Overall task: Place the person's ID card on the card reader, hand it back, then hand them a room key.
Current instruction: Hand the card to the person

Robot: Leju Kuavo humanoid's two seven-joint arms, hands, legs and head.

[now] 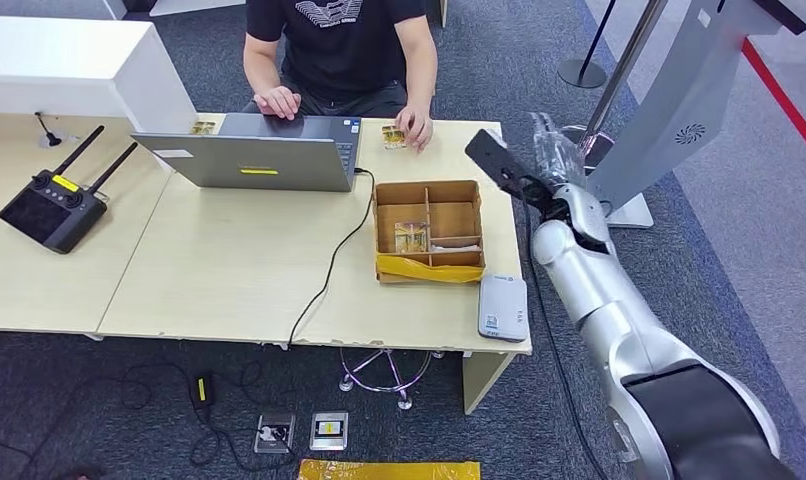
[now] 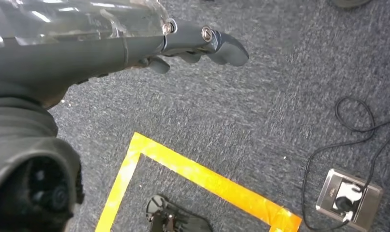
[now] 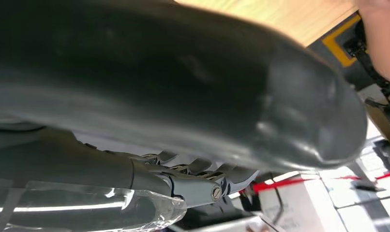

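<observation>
A person sits at the far side of the table (image 1: 219, 270) with one hand on a small yellowish card (image 1: 392, 137) near the table's far edge. A grey-white card reader (image 1: 503, 307) lies at the near right corner. Between them stands a cardboard box (image 1: 427, 232) with compartments, and a card (image 1: 411, 237) lies in one. My right hand (image 1: 527, 160) is raised beside the table's right edge, right of the box, fingers (image 3: 193, 181) spread and holding nothing. My left hand (image 2: 183, 43) hangs over the carpet and is likewise empty.
A laptop (image 1: 259, 155) stands open in front of the person, its black cable (image 1: 329, 270) running off the near edge. A black controller with antennas (image 1: 54, 205) lies at the left. A grey stand (image 1: 669, 110) and a pole (image 1: 619, 90) rise right of the table.
</observation>
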